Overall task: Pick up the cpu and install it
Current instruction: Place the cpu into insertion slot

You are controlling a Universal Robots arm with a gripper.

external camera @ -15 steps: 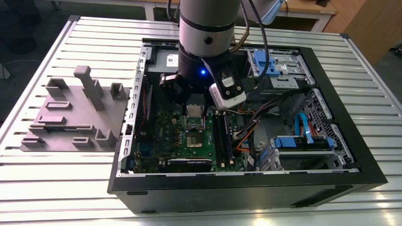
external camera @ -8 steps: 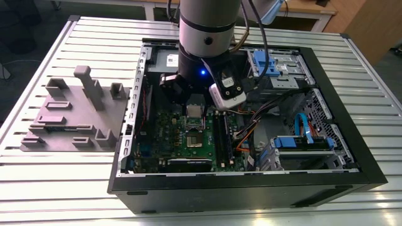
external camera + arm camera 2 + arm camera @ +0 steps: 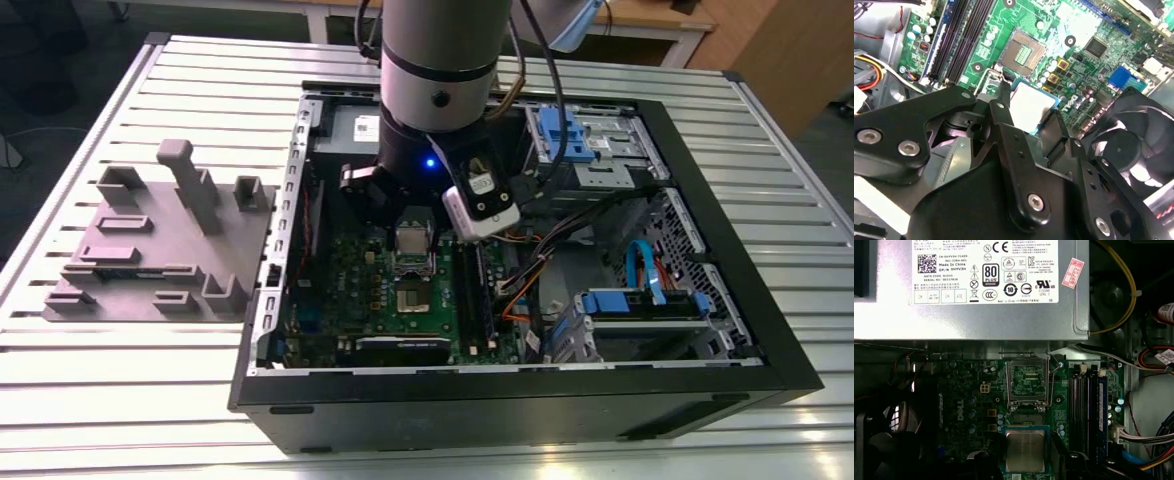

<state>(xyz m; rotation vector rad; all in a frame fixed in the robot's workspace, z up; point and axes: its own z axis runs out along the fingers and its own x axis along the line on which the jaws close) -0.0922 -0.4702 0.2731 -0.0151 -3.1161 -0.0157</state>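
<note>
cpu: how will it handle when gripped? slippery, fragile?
Probably stiff and light: the cpu is a small flat square. Shiny metal top looks smooth, so likely slippery. The thin rim gives the gripper little to hold, so it may tilt.

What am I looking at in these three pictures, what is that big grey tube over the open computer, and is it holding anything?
That tube is a robot arm with a black two-fingered gripper at its end. The exterior view comes from a camera off the arm: it shows an open black computer case on a ribbed metal table, with a grey-mauve plastic block with upright posts beside it, on that view's left. Both wrist views come from cameras riding on the arm, looking at the green motherboard. The gripper pinches a small flat square cpu with a shiny silver top, near the dark square socket frame and the grey power-supply box.
</note>
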